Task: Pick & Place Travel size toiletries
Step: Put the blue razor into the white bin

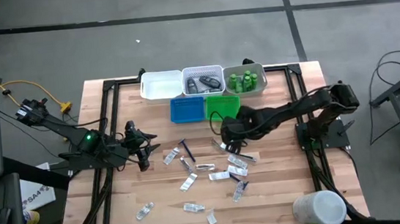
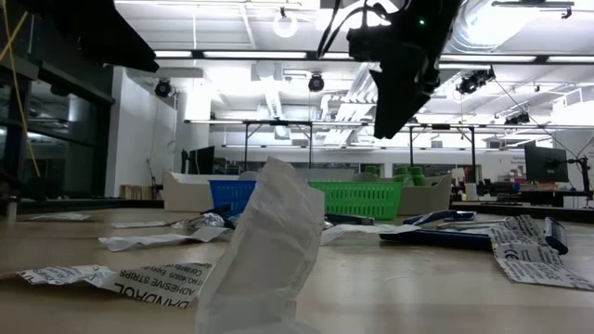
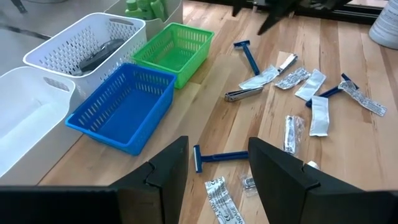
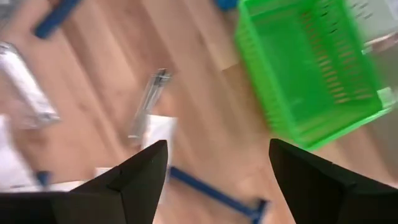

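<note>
While my right claw (image 1: 226,143) hovers part-open and empty just in front of the green tray (image 1: 221,107), I'd line it along the nail clipper (image 4: 148,102) below before dropping. My left claw (image 1: 143,153) waits part-open, holding nothing, near a blue razor (image 3: 221,157). Packets (image 1: 214,171) lie scattered mid-bench (image 1: 122,222). Blue tray (image 1: 187,109), green tray and white bin (image 1: 161,85) look empty; the white basket (image 1: 203,81) holds dark pieces, another tray (image 1: 245,80) green bottles (image 1: 244,79).
</note>
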